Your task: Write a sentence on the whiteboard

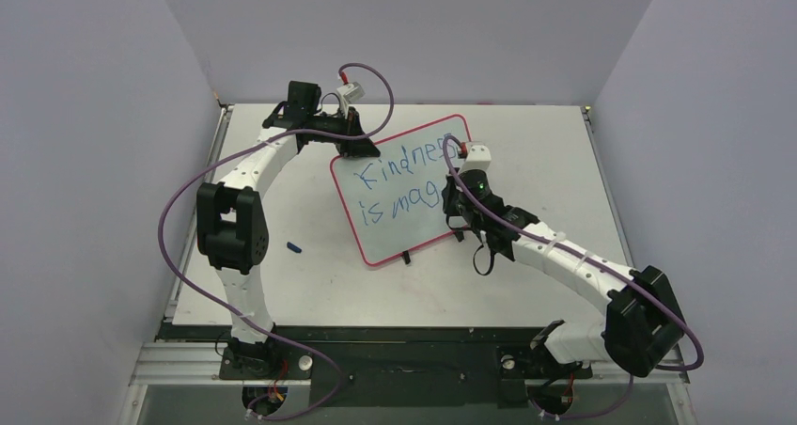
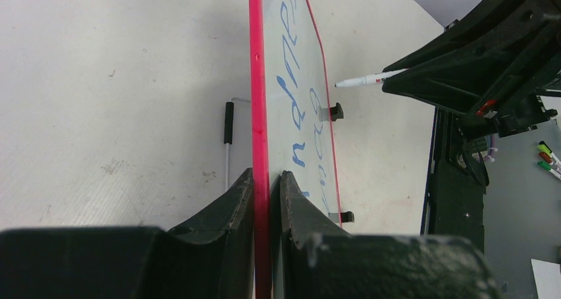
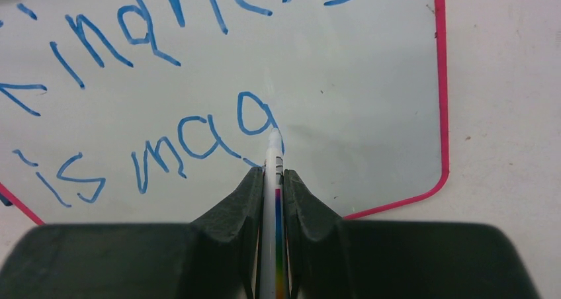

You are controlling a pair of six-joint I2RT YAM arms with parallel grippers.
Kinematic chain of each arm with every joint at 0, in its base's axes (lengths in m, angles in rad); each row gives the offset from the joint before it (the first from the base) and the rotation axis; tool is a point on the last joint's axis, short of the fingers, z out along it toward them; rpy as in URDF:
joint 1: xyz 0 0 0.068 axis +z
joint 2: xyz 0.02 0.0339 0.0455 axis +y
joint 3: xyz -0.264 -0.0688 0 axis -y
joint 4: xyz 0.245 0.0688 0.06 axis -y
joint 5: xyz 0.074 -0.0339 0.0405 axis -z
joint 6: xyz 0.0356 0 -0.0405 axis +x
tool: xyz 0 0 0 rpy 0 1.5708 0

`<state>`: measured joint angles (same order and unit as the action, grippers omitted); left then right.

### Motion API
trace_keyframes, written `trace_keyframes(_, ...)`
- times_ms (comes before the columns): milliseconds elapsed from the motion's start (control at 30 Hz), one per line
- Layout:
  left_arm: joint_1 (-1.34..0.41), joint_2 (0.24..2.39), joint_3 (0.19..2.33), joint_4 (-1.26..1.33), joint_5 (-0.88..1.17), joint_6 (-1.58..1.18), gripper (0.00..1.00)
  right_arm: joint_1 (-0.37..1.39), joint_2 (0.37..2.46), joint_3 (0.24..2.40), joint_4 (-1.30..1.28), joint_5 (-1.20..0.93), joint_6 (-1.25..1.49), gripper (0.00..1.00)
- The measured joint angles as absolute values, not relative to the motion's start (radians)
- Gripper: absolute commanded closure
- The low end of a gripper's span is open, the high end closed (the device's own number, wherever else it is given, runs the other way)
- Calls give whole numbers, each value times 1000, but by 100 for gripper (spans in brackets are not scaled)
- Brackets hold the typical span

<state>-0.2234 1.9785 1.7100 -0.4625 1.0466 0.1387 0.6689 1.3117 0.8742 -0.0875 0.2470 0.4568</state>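
Gripping the marker (image 3: 274, 155) in my right gripper (image 3: 270, 174), I have both fingers closed tight on its barrel. The tip points away from me and sits at the tail of the last blue letter; whether it touches the surface I cannot tell. Just beyond the tip lies the whiteboard (image 3: 370, 100), and the sentence (image 3: 182, 140) on it shows a top line beginning "Kindne" with "is mag" below. I judge that the next stroke belongs to the right of that "g", where bare white runs along the writing line toward the red rim. That makes the move sideways to the right, not farther out. My right arm is the nearer one to that gap. Farther off, my left gripper (image 2: 266, 176) is pinched shut on the board's red rim, at the far edge near its left corner, above the table (image 1: 526, 284).
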Motion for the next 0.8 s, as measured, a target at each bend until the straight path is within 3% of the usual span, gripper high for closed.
trace_keyframes(800, -223, 1979, 1710, -463, 1046, 139, 100, 608, 1421, 944, -69, 227, 457, 100)
